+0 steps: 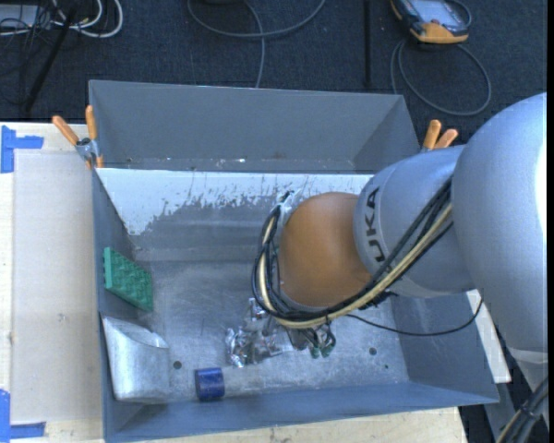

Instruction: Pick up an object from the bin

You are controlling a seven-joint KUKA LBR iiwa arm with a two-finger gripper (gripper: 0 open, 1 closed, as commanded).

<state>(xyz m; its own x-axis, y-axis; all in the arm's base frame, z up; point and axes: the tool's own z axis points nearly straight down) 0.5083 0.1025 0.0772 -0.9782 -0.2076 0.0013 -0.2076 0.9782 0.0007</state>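
My gripper [249, 341] reaches down to the bin floor near the front middle, just below the orange wrist cover. Its metal tip stands a little to the right of and behind a small dark blue cylinder [209, 383], which lies on its side by the front wall, apart from the gripper. What sits directly under the tip is hidden among shiny metal parts. A small green bit [325, 347] shows under the cover's lower right edge; I cannot tell whether it is loose.
A green textured flat piece [128, 278] leans against the left wall. A crumpled silvery sheet [134, 358] lies in the front left corner. The arm and its cables cover the bin's right half.
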